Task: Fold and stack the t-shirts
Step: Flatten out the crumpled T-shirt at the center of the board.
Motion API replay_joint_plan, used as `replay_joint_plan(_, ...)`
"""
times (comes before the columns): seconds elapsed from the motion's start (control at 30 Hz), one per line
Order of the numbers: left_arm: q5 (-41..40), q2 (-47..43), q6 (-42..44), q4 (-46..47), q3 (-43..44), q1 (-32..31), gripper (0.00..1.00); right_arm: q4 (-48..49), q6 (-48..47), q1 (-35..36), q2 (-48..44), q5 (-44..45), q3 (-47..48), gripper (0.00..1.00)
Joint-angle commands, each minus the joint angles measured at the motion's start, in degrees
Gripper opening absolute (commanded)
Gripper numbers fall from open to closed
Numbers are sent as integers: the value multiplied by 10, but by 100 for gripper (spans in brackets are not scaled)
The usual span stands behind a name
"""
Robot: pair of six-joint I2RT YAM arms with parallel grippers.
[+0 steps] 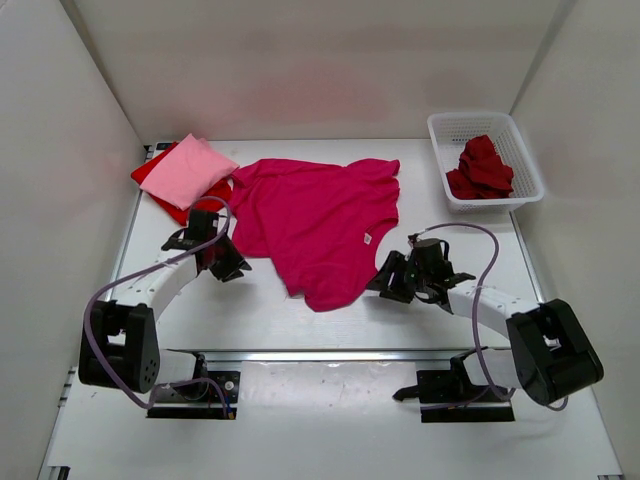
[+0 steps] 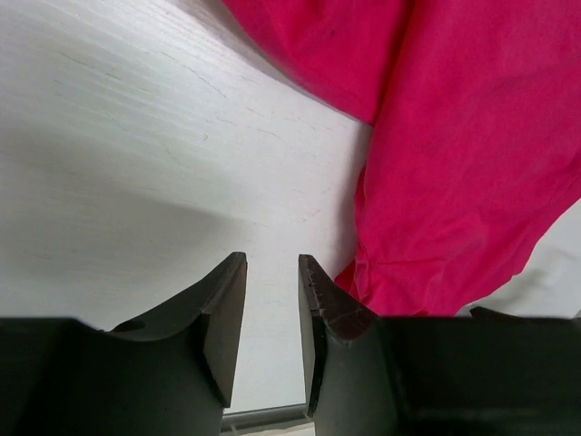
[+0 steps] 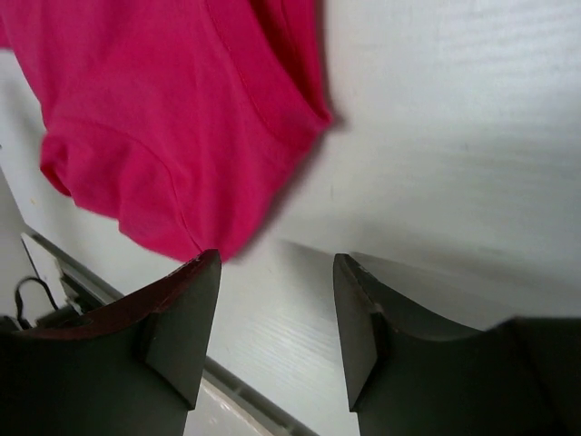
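A magenta t-shirt [image 1: 315, 225] lies spread and partly rumpled across the middle of the table. At the far left a folded light pink t-shirt [image 1: 192, 170] rests on a bright red one [image 1: 150, 178]. A dark red t-shirt [image 1: 482, 168] sits crumpled in the basket. My left gripper [image 1: 230, 265] is low at the magenta shirt's left edge, open by a narrow gap with only table between its fingers [image 2: 272, 263]; the cloth [image 2: 454, 136] lies just to its right. My right gripper [image 1: 385, 280] stands open and empty [image 3: 277, 259] beside the shirt's lower right edge [image 3: 163, 109].
A white plastic lattice basket [image 1: 520, 140] stands at the back right corner. White walls close in the table on the left, back and right. A metal rail [image 1: 330, 355] runs across the near edge, in front of the arm bases.
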Motion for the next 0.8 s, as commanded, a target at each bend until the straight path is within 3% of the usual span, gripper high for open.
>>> replay_joint_plan(0.0,17,-30,-25,63,-22,17,41,100,52,13,35,29,-1,50)
replay_joint_plan(0.1,10,-40,-26,72,-36,13,40,148,81,14,84,38,-13,44)
replay_joint_plan(0.13,-20,-46,-2,57,-23,1,42,176,101,-6,130,22,-8,27)
replay_joint_plan(0.2,-19,-49,-3,60,-27,9,42,179,94,-12,136,19,-1,19)
replay_joint_plan(0.27,1,-53,-10,72,-45,29,43,164,86,-28,134,13,17,1)
replay_joint_plan(0.5,10,-34,-33,112,-54,50,50,-41,-51,-125,62,33,121,0)
replay_joint_plan(0.6,30,-10,-58,148,-52,54,50,-75,-93,-169,65,27,155,1)
replay_joint_plan(0.77,8,57,-70,186,-33,50,48,-109,-137,-166,50,60,200,30)
